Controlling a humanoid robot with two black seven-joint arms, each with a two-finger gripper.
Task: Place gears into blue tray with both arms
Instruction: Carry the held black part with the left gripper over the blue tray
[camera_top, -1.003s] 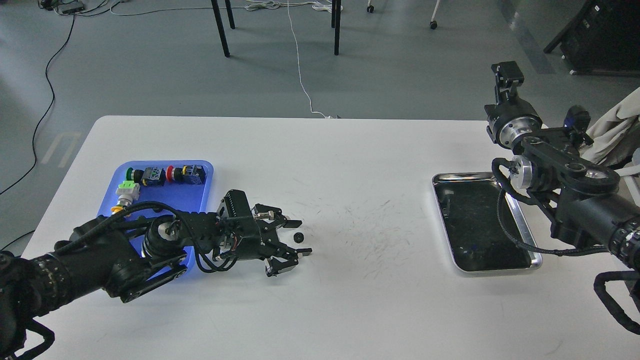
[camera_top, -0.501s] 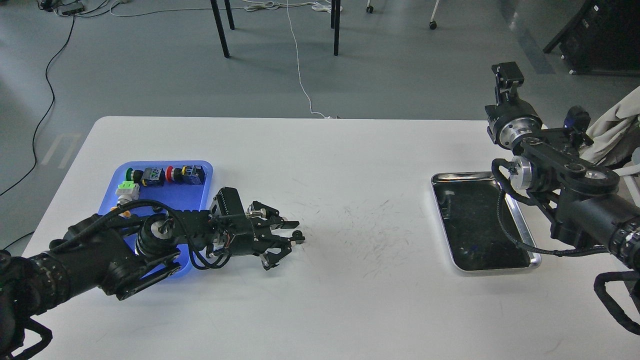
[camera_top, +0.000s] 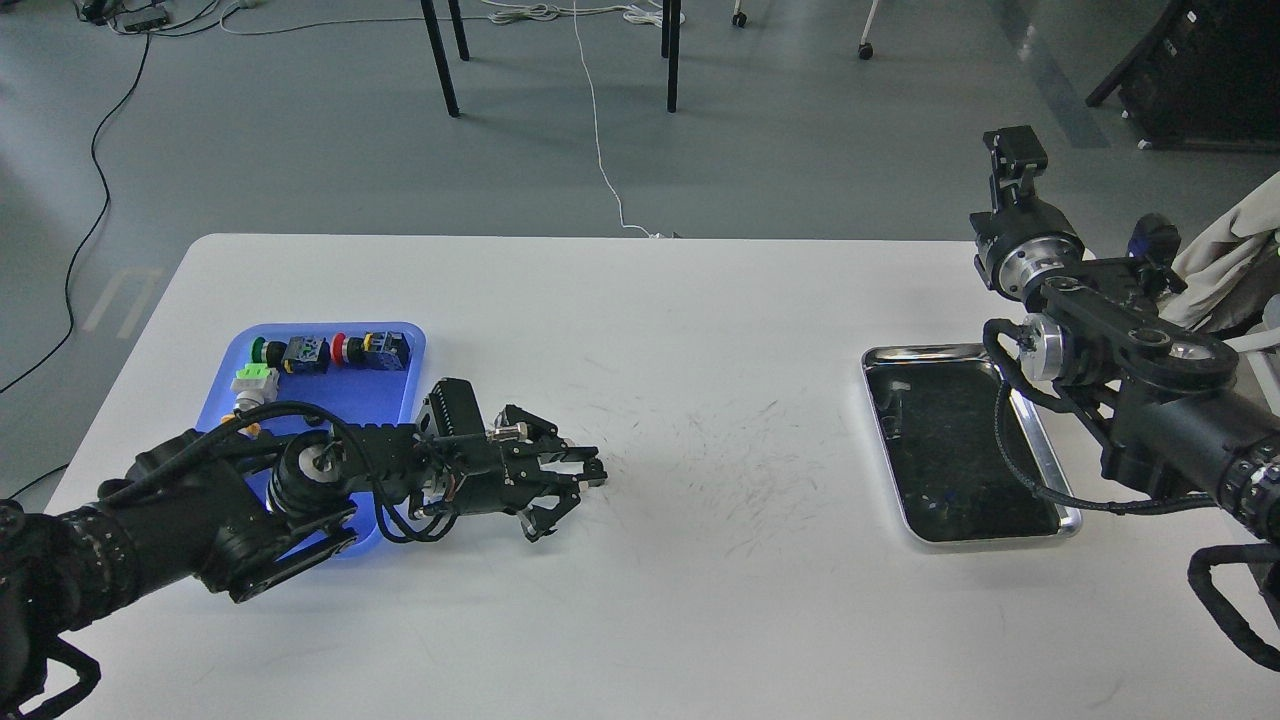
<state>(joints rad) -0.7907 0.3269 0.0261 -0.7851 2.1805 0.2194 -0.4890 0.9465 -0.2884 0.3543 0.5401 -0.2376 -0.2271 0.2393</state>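
White table (camera_top: 640, 600): left gripper (camera_top: 585, 480), spread wide a second ago, now clenched on gear (camera_top: 596, 470) beside blue tray (camera_top: 345, 395); ready to carry. Right gripper (camera_top: 1012, 150) raised off far right corner, grip unclear.

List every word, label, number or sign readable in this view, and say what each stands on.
No readable text anywhere in this view.
The push-button switches in the blue tray: any markings are too small to read.
The left gripper and right gripper: no legible label shows.
The silver tray and the table: only scuff marks, no writing.
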